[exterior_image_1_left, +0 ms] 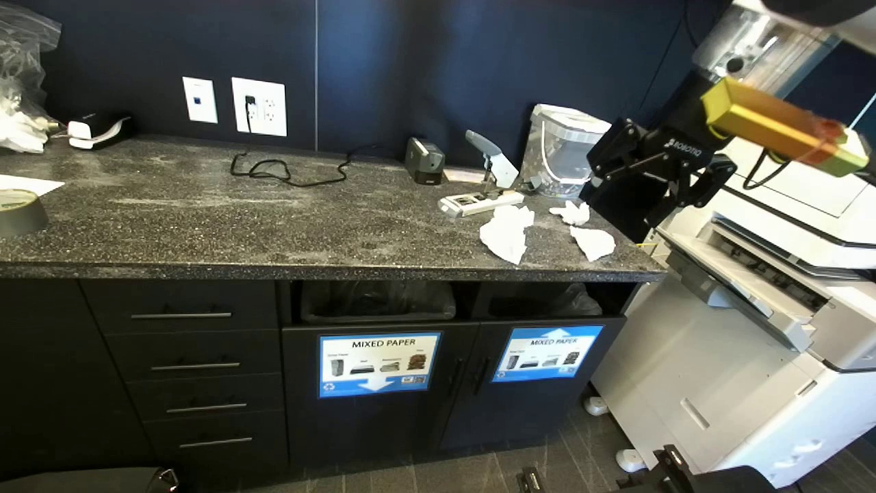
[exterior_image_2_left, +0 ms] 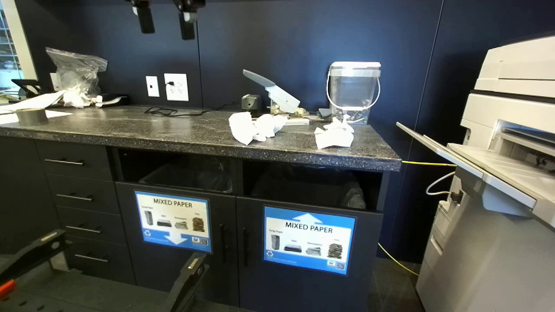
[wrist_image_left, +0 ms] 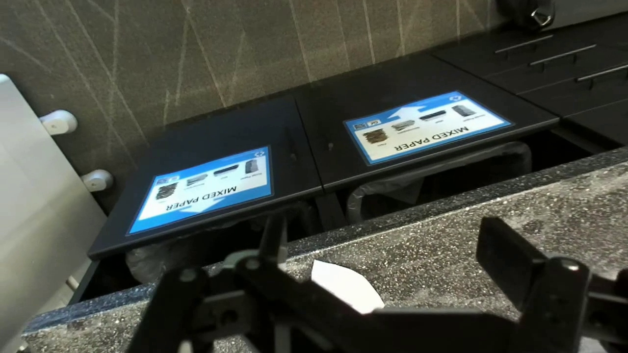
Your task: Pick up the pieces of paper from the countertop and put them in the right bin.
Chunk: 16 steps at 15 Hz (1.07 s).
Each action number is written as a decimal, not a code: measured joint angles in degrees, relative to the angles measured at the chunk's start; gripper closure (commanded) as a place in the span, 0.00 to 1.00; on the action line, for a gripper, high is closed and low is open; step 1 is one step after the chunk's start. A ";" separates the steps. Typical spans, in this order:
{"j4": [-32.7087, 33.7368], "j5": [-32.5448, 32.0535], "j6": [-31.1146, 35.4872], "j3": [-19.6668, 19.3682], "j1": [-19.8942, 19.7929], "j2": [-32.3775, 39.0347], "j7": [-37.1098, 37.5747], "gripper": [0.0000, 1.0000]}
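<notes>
Down on the tabletop, near its end by the printer, the crumpled white pieces of paper lie lower than the end effector and well apart from it. In the wrist view one piece, partly hidden, shows in the gap between the fingers. The end effector hangs raised, spread wide and empty, touching none of the paper.
</notes>
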 measured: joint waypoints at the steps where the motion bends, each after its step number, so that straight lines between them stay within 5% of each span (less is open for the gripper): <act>1: 0.01 -0.65 2.95 -0.27 -0.25 2.77 -1.05 0.00; 9: 6.54 1.15 25.88 -8.00 0.99 29.50 -17.15 0.00; 16: 22.17 17.10 29.20 -8.25 2.13 46.68 -35.99 0.00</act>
